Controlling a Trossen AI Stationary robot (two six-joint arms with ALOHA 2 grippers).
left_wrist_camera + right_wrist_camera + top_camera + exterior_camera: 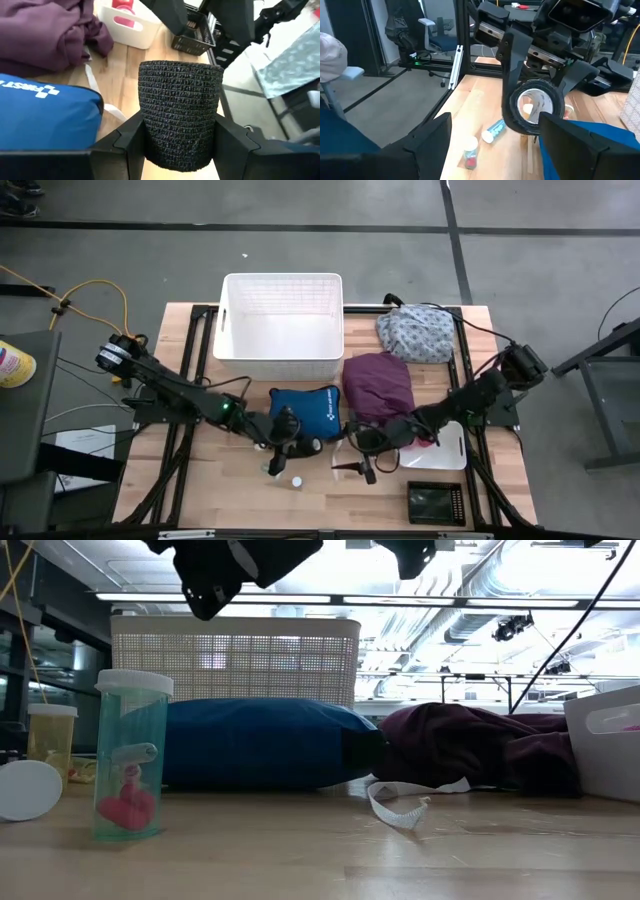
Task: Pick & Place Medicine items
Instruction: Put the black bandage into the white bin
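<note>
One black bandage roll (179, 115), three vials (130, 755), one blue pouch (305, 413), two cloth bundles (378, 383), one basket (281, 325).

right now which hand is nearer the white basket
Left. The left hand, gripping the black bandage roll, hangs just in front of the white basket; the open right hand sits farther forward, to its right.

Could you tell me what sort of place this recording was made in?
Probably a robotics lab or workshop: a wooden table on a black metal frame stands on a bare concrete floor, exposed ducts and strip lights hang overhead, and an office chair stands nearby.
</note>
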